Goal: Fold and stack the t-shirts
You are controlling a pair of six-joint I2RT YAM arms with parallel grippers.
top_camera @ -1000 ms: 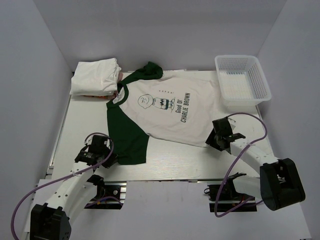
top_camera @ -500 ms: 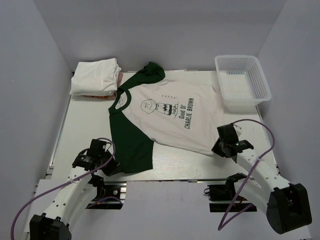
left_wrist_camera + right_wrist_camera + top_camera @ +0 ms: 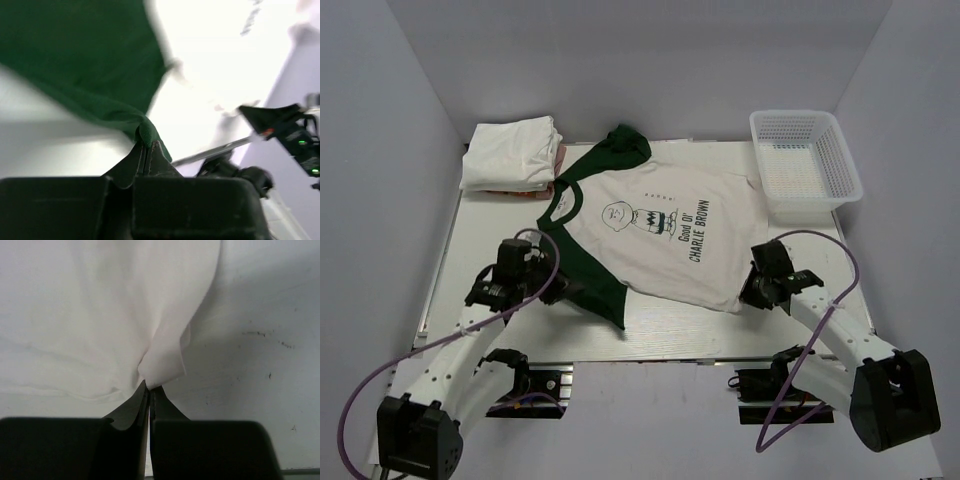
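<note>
The cream-white t-shirt (image 3: 655, 240) with dark green sleeves, cartoon face and black lettering lies spread on the table, front up. My left gripper (image 3: 563, 291) is shut on the near green sleeve (image 3: 90, 65) and holds its edge lifted. My right gripper (image 3: 748, 288) is shut on the shirt's near right hem corner (image 3: 162, 365). The far green sleeve (image 3: 625, 143) is bunched at the back. A stack of folded white t-shirts (image 3: 510, 152) sits at the back left, with an orange-pink one (image 3: 525, 190) under it.
A white plastic lattice basket (image 3: 805, 160) stands at the back right. The table's near edge (image 3: 650, 355) runs just in front of both grippers. Grey walls close in the left, right and back.
Both grippers pulled the shirt toward the near edge, then moved back inward. The left gripper has carried the green sleeve right and away from the edge, so the sleeve is now drawn narrower.
</note>
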